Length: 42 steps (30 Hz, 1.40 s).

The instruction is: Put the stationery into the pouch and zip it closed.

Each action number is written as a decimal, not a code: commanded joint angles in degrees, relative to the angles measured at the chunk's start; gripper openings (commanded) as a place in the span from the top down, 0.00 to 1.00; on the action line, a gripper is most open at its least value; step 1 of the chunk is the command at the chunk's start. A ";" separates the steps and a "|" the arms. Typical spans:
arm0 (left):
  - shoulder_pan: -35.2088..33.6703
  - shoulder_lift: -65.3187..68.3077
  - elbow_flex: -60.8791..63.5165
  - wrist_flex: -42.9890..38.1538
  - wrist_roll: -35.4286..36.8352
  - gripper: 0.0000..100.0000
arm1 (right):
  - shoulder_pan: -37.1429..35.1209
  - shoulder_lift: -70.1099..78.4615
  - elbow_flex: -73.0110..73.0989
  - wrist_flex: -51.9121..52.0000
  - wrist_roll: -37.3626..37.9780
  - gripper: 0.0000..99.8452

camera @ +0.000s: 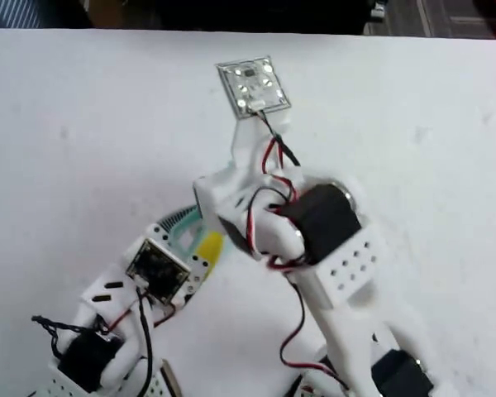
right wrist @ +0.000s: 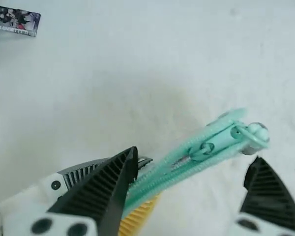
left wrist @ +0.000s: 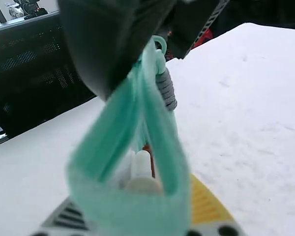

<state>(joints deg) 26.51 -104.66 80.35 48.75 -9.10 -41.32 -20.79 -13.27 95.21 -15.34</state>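
At the lower centre of the high view, the mint-green pouch (camera: 184, 219) sits between the two arms on the white table (camera: 83, 124). The arms cover most of it — only a curved strip of its edge shows. The left gripper (camera: 195, 252), coming in from the lower left of that frame, pinches the pouch's near end. In its wrist view the mint mouth gapes close to the lens, flanked by a grey ribbed surface and a yellow one; those are the left gripper's fingers. Inside the open mouth lie white stick-shaped pieces of stationery (left wrist: 140, 172). The right gripper (right wrist: 195, 155) is spread wide, its black ridged jaws standing on either side of the pouch's far end, apart from it. At that end hangs the zipper pull (right wrist: 246, 133) — a mint ring with a pale grey toggle. A small printed card (right wrist: 14, 20) lies on the table, well apart from the pouch.
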 commanded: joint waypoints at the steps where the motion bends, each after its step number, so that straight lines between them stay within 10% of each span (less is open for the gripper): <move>1: -1.19 0.04 -0.26 -1.23 -0.70 0.98 | 0.04 3.82 -1.93 2.77 2.73 0.70; 8: -1.10 0.04 -0.26 -1.14 -1.05 0.97 | 0.04 12.18 -2.55 2.68 7.65 0.99; 17: -1.10 0.04 -1.32 0.97 0.79 0.74 | 5.67 12.79 -14.24 2.42 7.91 0.98; 25: -1.63 0.04 -10.73 10.90 5.71 0.74 | 14.20 12.79 -16.00 -5.14 11.60 0.98; 33: -5.23 0.04 -12.13 11.16 6.15 0.74 | 22.64 10.77 -16.35 -7.25 47.56 0.98; 36: -10.68 0.04 -11.16 8.18 8.00 0.74 | 17.45 6.99 -15.47 4.88 70.51 0.98; 42: -23.43 0.04 -6.07 -1.49 18.90 0.74 | 8.04 -9.01 5.71 3.91 85.71 0.98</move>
<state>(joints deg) 10.42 -104.75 72.70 53.67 3.21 -28.13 -21.41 -15.74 97.58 60.97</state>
